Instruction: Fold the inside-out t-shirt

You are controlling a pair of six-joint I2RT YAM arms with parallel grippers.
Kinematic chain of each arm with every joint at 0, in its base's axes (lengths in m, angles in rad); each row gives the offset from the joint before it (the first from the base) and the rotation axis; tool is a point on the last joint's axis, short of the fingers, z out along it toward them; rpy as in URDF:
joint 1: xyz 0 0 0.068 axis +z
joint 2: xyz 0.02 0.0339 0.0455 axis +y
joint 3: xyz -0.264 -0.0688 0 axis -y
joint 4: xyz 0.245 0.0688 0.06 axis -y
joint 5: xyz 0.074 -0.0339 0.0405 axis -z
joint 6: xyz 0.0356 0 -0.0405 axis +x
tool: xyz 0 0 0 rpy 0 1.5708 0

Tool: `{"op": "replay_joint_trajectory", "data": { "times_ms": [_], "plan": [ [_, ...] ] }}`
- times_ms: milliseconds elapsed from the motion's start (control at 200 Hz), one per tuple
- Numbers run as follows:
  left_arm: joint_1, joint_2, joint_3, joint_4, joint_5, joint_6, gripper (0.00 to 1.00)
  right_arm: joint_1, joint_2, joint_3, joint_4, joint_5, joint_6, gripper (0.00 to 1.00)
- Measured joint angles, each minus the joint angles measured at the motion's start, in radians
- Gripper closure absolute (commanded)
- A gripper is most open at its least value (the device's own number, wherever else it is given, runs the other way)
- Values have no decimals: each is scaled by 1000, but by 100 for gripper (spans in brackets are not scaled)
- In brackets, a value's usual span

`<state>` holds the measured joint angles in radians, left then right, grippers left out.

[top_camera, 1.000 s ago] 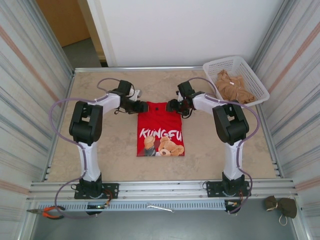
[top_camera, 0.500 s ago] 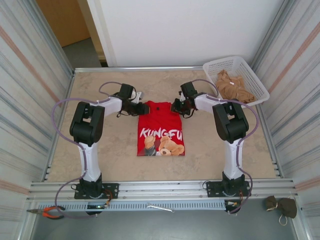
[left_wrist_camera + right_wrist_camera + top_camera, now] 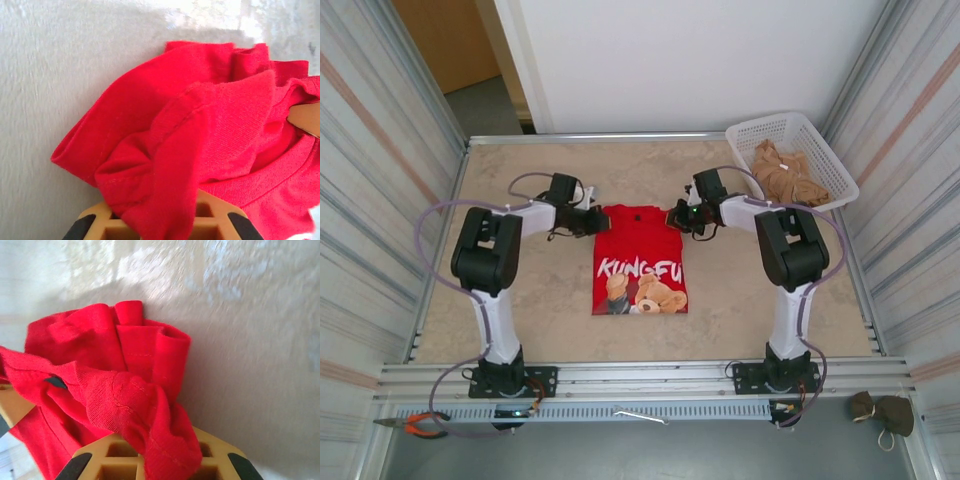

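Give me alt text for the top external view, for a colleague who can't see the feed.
A red t-shirt with a bear print lies on the table, its two far corners pinched by the left end effector and the right end effector. A white basket holding tan cloth sits at the table's far right corner.
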<state>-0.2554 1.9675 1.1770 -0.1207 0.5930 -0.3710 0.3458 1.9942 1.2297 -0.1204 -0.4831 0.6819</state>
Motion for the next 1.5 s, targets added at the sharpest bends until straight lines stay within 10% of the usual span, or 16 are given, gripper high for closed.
{"op": "replay_joint_trajectory", "data": {
  "times_ms": [416,907,1498],
  "plan": [
    [35,-40,13,61,58,-38,100,-20,-59,19,76,-53,83,100],
    [77,43,568,-85,103,-39,100,-108,8,440,13,-113,146,100],
    [-8,-393,-373,116,65,-75,99,67,-401,-332,95,-25,137,100]
  ]
}}
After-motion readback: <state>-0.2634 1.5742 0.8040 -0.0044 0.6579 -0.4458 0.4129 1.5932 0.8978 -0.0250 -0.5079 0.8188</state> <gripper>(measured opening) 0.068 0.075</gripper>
